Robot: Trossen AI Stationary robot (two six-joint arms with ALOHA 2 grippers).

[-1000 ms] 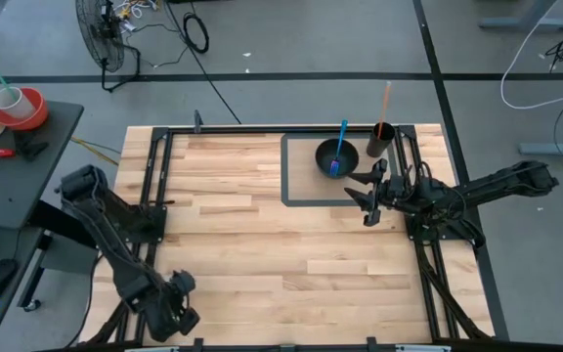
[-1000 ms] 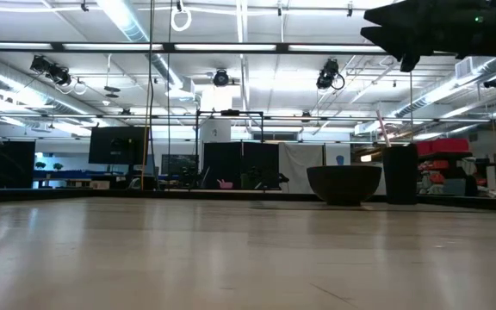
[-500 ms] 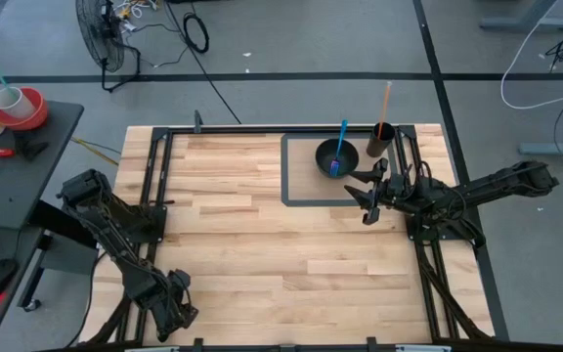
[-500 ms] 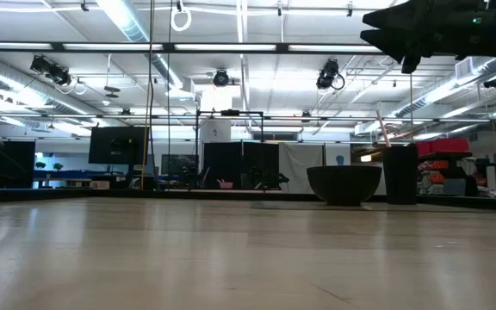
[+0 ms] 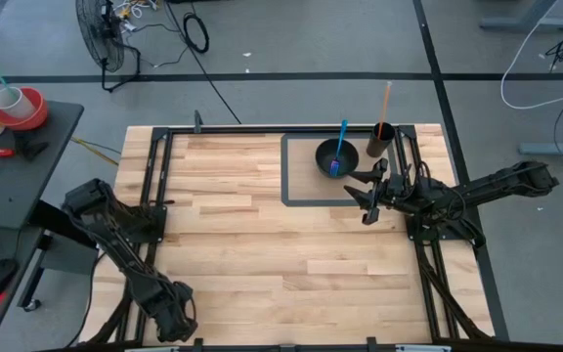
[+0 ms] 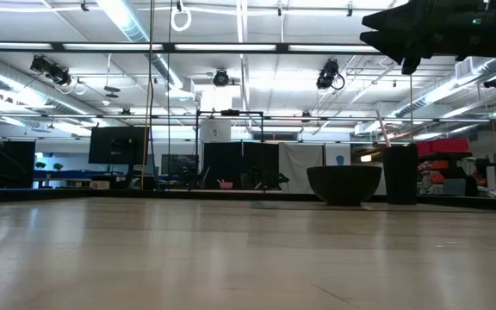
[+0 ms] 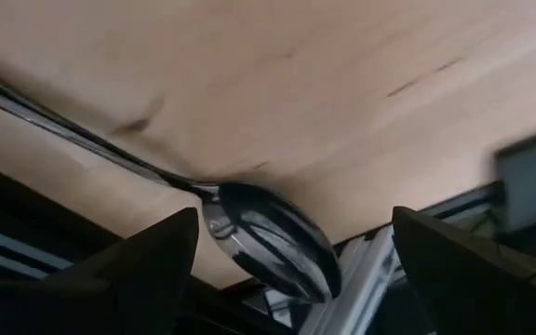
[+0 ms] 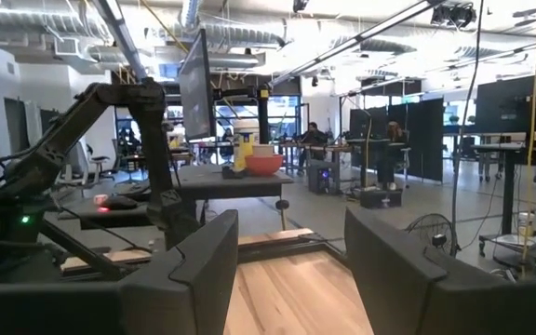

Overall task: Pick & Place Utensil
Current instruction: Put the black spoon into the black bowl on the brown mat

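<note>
A shiny metal spoon [image 7: 268,240] lies on the wooden table at its near left corner, bowl end by the table's edge and handle [image 7: 73,140] running off across the wood. My left gripper [image 7: 291,270] hangs open over it, one finger on either side of the spoon's bowl, apart from it. In the high view this gripper [image 5: 174,315] hides the spoon. My right gripper [image 5: 368,191] waits open and holds nothing, raised beside the black bowl [image 5: 336,156].
The black bowl holds a blue utensil [image 5: 339,145] and stands in a dark-outlined rectangle [image 5: 286,171] at the far right. A dark cup [image 5: 378,140] with a thin stick stands beside it. A black frame [image 5: 154,186] borders the table. The bowl [image 6: 344,183] and cup [image 6: 400,172] also show in the low view.
My left gripper has sunk toward the table at its near left corner and tipped to point more steeply down, rolling a little as it went. Its fingers have stayed open.
</note>
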